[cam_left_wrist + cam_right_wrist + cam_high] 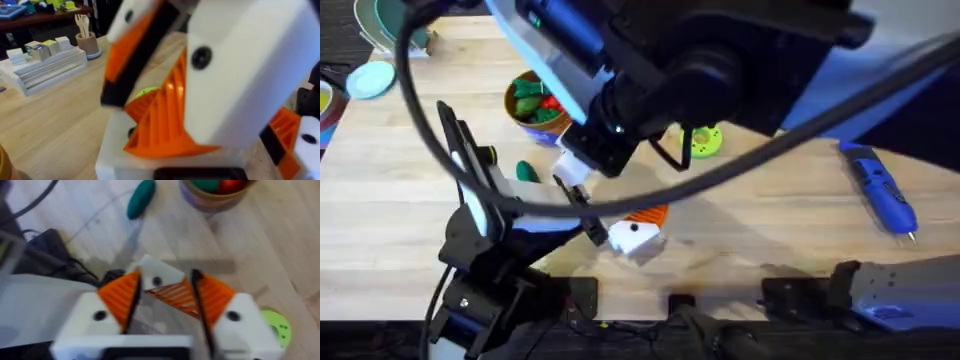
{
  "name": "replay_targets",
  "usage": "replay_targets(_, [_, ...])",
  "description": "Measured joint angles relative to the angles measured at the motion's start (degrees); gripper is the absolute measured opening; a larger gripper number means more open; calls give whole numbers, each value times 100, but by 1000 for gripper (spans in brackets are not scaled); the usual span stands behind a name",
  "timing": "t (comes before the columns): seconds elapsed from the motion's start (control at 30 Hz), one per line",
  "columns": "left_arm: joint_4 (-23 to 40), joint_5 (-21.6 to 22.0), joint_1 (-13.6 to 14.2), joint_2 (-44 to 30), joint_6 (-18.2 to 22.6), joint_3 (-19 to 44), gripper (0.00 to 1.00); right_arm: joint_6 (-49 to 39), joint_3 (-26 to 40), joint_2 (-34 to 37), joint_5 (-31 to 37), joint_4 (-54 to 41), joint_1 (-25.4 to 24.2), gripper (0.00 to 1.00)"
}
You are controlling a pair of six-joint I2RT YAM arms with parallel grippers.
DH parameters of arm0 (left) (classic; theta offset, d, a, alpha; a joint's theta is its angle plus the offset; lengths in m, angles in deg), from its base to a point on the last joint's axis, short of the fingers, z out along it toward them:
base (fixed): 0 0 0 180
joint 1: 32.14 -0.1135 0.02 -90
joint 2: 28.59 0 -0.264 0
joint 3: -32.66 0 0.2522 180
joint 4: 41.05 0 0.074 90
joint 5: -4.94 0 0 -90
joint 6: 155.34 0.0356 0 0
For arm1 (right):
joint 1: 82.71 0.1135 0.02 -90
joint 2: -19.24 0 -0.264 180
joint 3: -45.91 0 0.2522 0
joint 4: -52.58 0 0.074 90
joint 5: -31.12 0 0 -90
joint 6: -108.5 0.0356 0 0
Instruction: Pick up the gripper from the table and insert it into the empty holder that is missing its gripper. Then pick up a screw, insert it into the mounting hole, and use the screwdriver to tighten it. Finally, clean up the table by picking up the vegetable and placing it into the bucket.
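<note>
- Right gripper [162,297]: its white fingers with orange ribbed pads [120,300] are closed on the gripper [175,296], the small orange ribbed wedge, which sits between the two pads.
- Holder [156,275]: the left gripper, which lacks one of its fingers. In the overhead view its remaining white finger is at the table's centre, slightly toward 6 o'clock, with its orange ribbed pad at its 12 o'clock side.
- Left gripper [300,145]: a white finger with an orange pad sits at the edge of the left wrist view. Whether the fingers are open or closed cannot be told. A large white block and an orange ribbed part, blurred, stand very close to this camera.
- Vegetable [526,171]: dark green, oblong, lying flat on the table [380,210] at about 9 o'clock from the holder's finger, just below the bucket. It also shows in the right wrist view [141,198].
- Bucket [542,118]: tan-orange, upright at about 10 o'clock from the holder's finger, holding green and red toy pieces.
- Screwdriver [880,190]: bright blue, lying flat at 3 o'clock of the table, well apart from both grippers, its thin tip pointing toward 5 o'clock.
- Light-green disc [704,141]: lying flat on the table at about 1 o'clock from the holder's finger.
</note>
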Motion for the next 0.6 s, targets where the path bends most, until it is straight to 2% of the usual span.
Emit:
replay_targets(0.07, [-1,13,0,1,1,-1,993,-8,0,-17,116,-10,-106,860])
replay_targets(0.1, [-2,17,0,2,3,0,993,-27,0,-28,141,-17,-172,951])
replay_targets(0.33, [-2,-31,2,1,22,-2,993,-17,0,-329,-86,-107,-342,984])
replay_targets(0.6, [-2,-33,2,0,24,0,994,-13,0,-1523,-194,-944,-1390,985])
